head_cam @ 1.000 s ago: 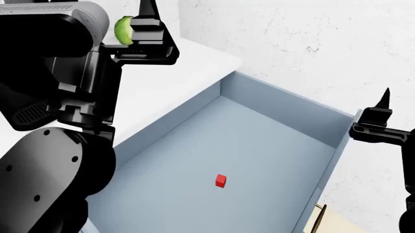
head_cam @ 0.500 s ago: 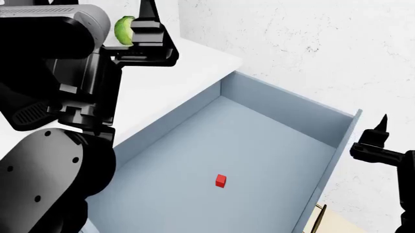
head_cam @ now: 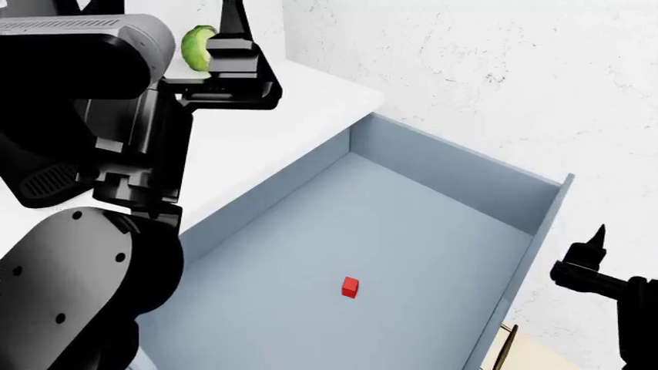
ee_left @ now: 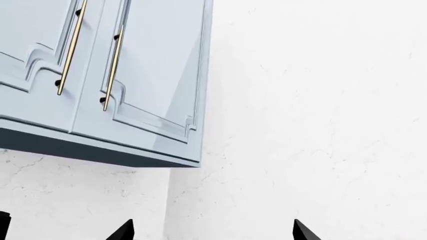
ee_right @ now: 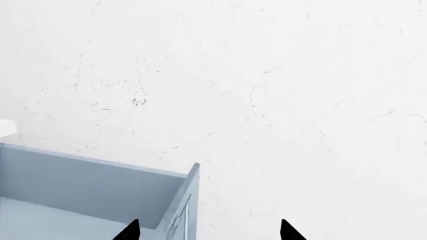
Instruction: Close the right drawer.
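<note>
1. Right drawer [head_cam: 411,231] pulled well out, fills head view centre to 5 o'clock; small red cube [head_cam: 350,287] on its floor; brass handle [head_cam: 506,347] just visible at front edge.
2. Right gripper [head_cam: 599,258] at 4 o'clock, outside drawer front, not touching. Fingertips apart in wrist view, nothing between.
3. Left gripper [head_cam: 228,46] raised at 11 o'clock by green object [head_cam: 196,46]; tips apart, holding nothing, facing wall cabinet [ee_left: 100,80].
4. Step, as judged: approach to front panel; push not begun.
5. Next: get right gripper onto panel front, push drawer toward 11 o'clock, straight.
</note>
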You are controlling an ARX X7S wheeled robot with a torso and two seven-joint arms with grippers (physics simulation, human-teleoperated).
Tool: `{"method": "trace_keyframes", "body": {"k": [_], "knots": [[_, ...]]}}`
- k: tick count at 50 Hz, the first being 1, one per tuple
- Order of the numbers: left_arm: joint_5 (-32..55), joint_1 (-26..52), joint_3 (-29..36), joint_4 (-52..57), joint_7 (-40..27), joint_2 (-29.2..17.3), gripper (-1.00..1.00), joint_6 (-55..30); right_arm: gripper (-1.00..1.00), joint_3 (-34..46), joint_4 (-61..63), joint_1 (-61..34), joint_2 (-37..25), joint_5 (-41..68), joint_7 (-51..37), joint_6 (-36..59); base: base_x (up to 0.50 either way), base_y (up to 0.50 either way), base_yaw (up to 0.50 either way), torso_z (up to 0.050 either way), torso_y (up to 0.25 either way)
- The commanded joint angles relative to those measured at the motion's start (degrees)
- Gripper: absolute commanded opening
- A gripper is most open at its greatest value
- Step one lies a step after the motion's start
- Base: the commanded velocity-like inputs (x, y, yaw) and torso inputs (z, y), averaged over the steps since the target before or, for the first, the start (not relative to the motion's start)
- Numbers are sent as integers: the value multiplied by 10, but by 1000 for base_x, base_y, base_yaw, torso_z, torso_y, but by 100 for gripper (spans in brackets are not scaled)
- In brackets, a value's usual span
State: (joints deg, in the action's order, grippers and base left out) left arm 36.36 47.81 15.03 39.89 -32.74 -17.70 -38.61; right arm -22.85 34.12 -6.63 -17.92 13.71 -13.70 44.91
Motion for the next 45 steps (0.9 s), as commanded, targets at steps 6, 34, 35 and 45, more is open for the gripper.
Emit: {"method": "trace_keyframes", "body": {"k": [6,34,35,45], "knots": [[5,5,2,1,-5,-2,100,-3,100,-4,-62,35,22,-5,8,-75,0,0,0,0,0],[8,5,3,-1,-9,-8,100,2,100,12,-187,52,43,-9,22,-168,0,0,0,0,0],[9,5,2,0,-9,-9,100,2,100,12,-186,53,42,-9,23,-167,0,0,0,0,0],[8,2,5,-3,-9,-11,100,7,100,12,-219,55,45,-8,25,-190,0,0,0,0,0]]}}
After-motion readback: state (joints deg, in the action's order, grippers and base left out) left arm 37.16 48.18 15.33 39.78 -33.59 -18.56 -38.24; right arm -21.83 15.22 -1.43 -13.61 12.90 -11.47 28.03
